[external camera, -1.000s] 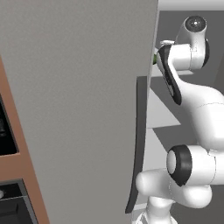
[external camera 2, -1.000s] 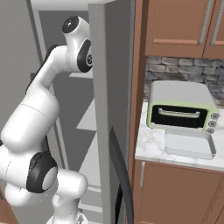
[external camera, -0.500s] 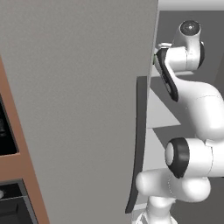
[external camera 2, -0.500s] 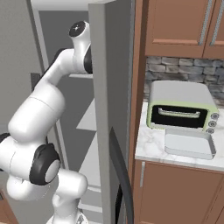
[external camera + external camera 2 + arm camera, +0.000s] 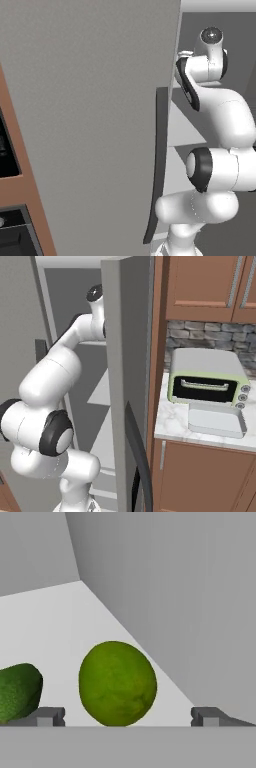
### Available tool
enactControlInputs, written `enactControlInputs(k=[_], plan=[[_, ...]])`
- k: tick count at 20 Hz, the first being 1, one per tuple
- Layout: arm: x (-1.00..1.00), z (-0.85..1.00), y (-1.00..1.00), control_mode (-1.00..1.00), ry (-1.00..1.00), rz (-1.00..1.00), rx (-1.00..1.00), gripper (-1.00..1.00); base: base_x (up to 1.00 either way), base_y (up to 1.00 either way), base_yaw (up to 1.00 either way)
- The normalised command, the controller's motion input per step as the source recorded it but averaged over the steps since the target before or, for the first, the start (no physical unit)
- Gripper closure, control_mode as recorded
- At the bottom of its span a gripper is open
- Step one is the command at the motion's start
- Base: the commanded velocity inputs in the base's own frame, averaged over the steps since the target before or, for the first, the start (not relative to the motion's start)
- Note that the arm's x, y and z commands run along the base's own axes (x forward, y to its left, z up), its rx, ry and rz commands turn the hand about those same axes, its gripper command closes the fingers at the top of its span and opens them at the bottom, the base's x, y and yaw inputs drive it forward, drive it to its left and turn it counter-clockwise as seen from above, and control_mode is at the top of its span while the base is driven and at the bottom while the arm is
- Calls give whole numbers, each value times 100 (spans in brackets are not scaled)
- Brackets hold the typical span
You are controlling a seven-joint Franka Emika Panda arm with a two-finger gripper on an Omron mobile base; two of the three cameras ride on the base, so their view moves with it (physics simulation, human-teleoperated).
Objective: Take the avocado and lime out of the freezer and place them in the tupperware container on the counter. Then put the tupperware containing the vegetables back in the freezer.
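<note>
yellow-green lime point(image 5: 118, 684), dark green avocado point(image 5: 18, 692), grey freezer point(image 5: 90, 100)

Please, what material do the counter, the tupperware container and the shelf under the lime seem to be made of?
The counter looks like polished white stone: faint grey marble veining. The tupperware container looks like pale matte plastic, though its plain smooth surface leaves this open. The freezer shelf under the lime is flat, matte white, probably plastic or painted metal; no texture shows to decide.

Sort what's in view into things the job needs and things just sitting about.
Job: lime, between the open gripper fingertips; avocado beside it; freezer, door open; tupperware container, empty, on the counter.

Sitting about: toaster oven; wall cabinets.
</note>
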Motion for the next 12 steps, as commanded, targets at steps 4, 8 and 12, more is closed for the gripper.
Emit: enactControlInputs(k=[4, 8, 12], plan=[[31, -8, -6, -100, 0, 0, 0, -100, 0, 0, 0], [26, -10, -7, -100, 0, 0, 0, -100, 0, 0, 0], [27, -14, -11, -100, 0, 0, 0, -100, 0, 0, 0]])
